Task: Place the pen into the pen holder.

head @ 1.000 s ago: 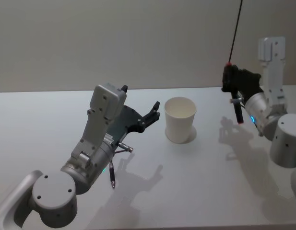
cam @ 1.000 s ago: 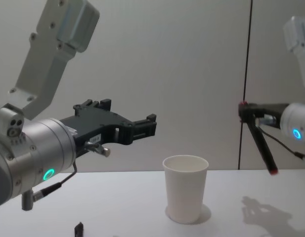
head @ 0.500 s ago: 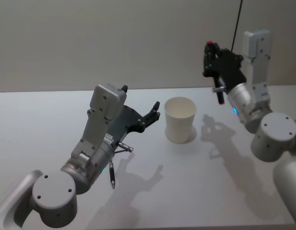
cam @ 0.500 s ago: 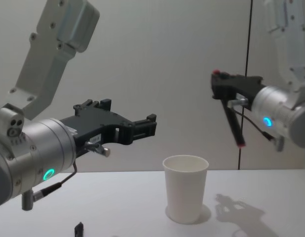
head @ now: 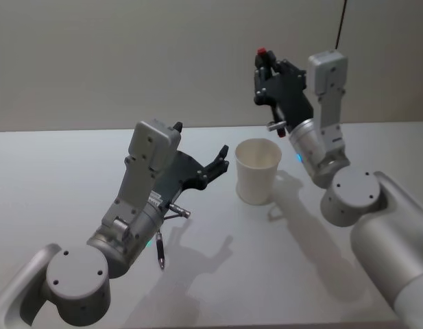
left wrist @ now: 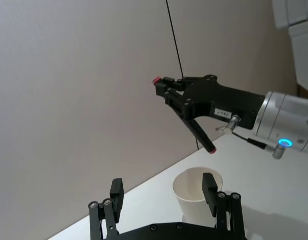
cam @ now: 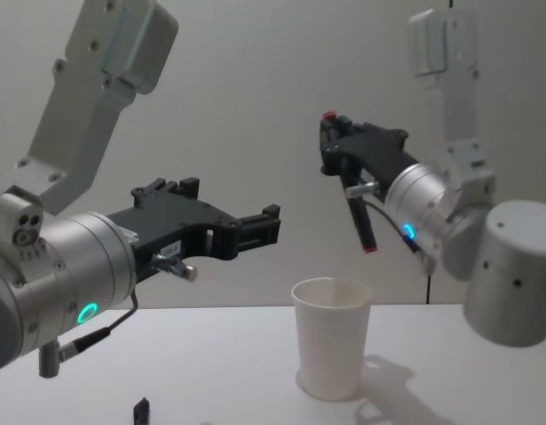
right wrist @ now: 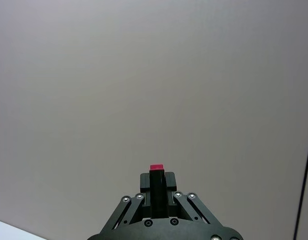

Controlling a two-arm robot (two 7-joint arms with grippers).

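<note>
The pen (cam: 359, 217), black with red ends, hangs tilted in my right gripper (cam: 339, 146), which is shut on its upper part. Its lower red tip hovers just above the right side of the pen holder's rim. The pen holder (cam: 332, 341) is a white paper cup standing upright on the table (head: 314, 274). From the head view, the pen's red top (head: 262, 53) sticks out of the right gripper (head: 269, 75) behind the cup (head: 258, 171). My left gripper (cam: 268, 226) is open, held in the air left of the cup. In the left wrist view the pen (left wrist: 201, 137) slants above the cup (left wrist: 196, 192).
A second black pen (cam: 142, 410) lies on the table near its front left. A thin dark seam runs down the wall behind the right arm. White tabletop stretches to the right of the cup.
My right arm has swung left and upward with the pen, from the table's right side to just above the cup. The left arm and cup have not moved.
</note>
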